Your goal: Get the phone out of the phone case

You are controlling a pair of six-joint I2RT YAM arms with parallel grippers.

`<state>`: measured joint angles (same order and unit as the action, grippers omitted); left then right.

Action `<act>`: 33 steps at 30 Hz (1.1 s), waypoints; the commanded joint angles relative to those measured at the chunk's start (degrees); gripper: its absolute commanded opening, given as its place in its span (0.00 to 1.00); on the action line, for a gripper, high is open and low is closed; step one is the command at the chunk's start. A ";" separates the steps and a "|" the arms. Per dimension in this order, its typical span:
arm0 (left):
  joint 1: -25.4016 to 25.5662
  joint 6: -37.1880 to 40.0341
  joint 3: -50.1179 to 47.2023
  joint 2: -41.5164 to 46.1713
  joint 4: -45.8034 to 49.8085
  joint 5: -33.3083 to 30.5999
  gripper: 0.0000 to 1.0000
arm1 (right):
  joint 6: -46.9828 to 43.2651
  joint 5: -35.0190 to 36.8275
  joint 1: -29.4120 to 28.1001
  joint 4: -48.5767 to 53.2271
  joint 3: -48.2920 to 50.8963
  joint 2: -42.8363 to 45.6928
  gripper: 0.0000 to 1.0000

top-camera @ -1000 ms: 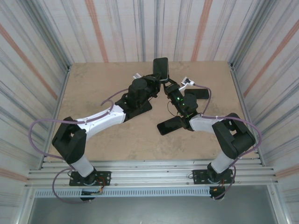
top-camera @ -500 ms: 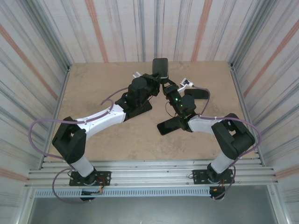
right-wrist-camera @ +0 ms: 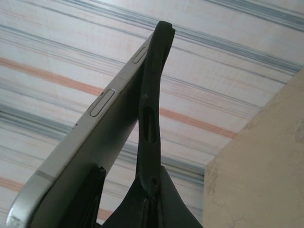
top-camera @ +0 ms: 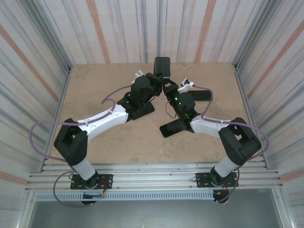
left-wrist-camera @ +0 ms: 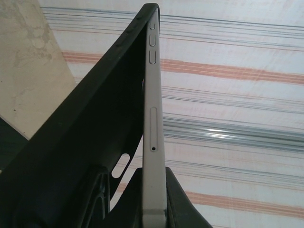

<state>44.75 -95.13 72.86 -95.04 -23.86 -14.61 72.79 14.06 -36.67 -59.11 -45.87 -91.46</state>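
**A:** Near end: who holds what?
**B:** The left gripper clamps the phone by its stiff, slick metal edge. The right gripper pinches the pliable phone case at its rim.
**A:** Farther up?
**B:** The case gapes, yet the top corner sits seated, aloft above the table. Light, probably fragile: grip edges, peel the rubber.

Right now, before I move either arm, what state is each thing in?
phone: partly out, one long side free, far end seated.
phone case: peeled open along that side, raised in the air.
left tool: shut on the phone's edge.
right tool: shut on the phone case's rim.
black device: lying flat on the table.
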 commanded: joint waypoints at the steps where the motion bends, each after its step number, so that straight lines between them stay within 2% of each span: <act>1: 0.64 3.53 2.91 2.09 -4.71 1.12 0.00 | -1.99 0.52 -0.77 5.51 0.83 0.71 0.00; 4: -0.31 4.32 -0.07 5.28 -3.38 -0.23 0.00 | -5.02 5.46 -0.38 13.23 1.44 4.16 0.00; 7: -1.71 5.27 -1.40 7.59 -1.78 0.59 0.00 | -8.49 7.05 0.43 12.93 2.69 5.52 0.00; 15: -3.87 6.13 -3.51 10.29 -2.52 0.61 0.00 | -9.88 7.42 0.10 13.98 2.17 5.20 0.00; 26: -1.52 4.49 2.97 3.83 -4.54 4.29 0.00 | -13.83 7.96 -5.63 11.63 -3.88 -0.13 0.00; 33: 0.57 5.53 8.17 1.75 -2.16 6.41 0.00 | -20.04 9.72 -8.10 4.79 -4.65 -4.99 0.00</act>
<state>42.68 -89.67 74.89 -92.79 -17.69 -10.28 60.69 23.53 -40.56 -56.45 -49.21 -92.42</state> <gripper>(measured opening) 0.110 0.068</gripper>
